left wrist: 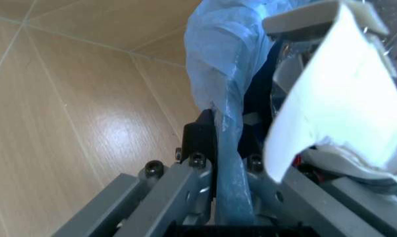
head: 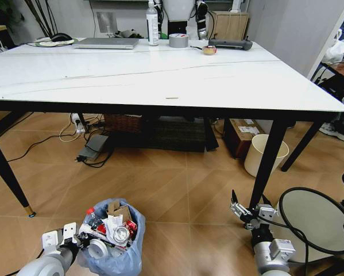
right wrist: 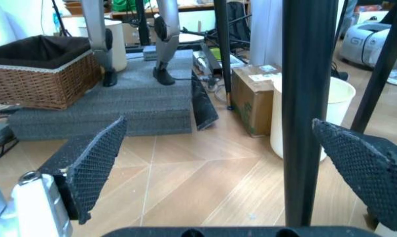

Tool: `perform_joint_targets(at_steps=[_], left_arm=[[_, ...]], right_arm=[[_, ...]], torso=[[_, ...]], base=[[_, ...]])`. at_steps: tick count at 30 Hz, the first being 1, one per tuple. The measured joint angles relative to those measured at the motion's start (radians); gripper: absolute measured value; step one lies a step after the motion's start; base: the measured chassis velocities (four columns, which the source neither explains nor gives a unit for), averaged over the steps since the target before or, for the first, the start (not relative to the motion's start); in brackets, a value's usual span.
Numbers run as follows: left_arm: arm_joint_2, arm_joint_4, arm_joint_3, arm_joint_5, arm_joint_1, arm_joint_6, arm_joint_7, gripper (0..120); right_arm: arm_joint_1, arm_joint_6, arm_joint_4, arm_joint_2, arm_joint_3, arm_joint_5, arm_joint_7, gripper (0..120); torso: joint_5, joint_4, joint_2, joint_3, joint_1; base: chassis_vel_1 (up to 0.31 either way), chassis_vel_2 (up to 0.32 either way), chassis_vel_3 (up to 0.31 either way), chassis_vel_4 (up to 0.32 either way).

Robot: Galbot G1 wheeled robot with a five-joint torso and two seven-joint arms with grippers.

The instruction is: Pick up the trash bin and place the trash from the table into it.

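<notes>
Head view, lower left of frame: the left gripper clamps the bag edge of the bin, which sits low near the floor in front of the table. The left wrist view shows its fingers closed on a fold of the blue bag with only thin plastic between them. At lower right of the head view the right gripper hangs beside a black table leg; the right wrist view shows its mesh-padded fingers spread wide and holding nothing, the leg between them but apart from both.

The bin is heaped to the brim with trash: a torn cardboard piece, white papers, a crushed red-labelled bottle and a can end stand above the rim. The marble top appears free of litter; what remains on it along the upper edge of the frame is a laptop, a tape roll, a bottle and a smaller tape. The loading therefore looks finished or nearly so.

Handling the full bin well likely means keeping it level, since the load sits proud of the rim and a tilt could spill it. The grip on thin plastic at one side of the rim seems slight, so slow, upright moves are advisable. A cream bin stands under the table at right; its contents cannot be made out. A wicker basket sits at upper left of the right wrist view.
</notes>
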Motion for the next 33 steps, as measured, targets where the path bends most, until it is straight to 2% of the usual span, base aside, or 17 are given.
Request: perform_joint_targets(at_steps=[3, 10, 33], left_arm=[[-0.002, 0.025, 0.004, 0.032, -0.007, -0.014, 0.053, 0], [-0.008, 0.065, 0.009, 0.053, -0.029, -0.032, 0.098, 0], [-0.008, 0.131, 0.019, 0.054, -0.06, -0.037, 0.091, 0]], right_arm=[[0.0, 0.0, 0.001, 0.001, 0.0, -0.001, 0.0, 100], [0.001, 0.005, -0.009, 0.003, -0.005, -0.014, 0.0, 100], [-0.001, 0.011, -0.012, 0.007, -0.008, -0.023, 0.002, 100]], torso=[[0.0, 0.0, 0.001, 0.001, 0.0], [0.0001, 0.0, 0.003, 0.002, 0.001], [0.0001, 0.0, 0.006, 0.005, 0.002]], base=[[0.0, 0.0, 0.0, 0.0], [0.0, 0.0, 0.0, 0.0], [0.0, 0.0, 0.0, 0.0]])
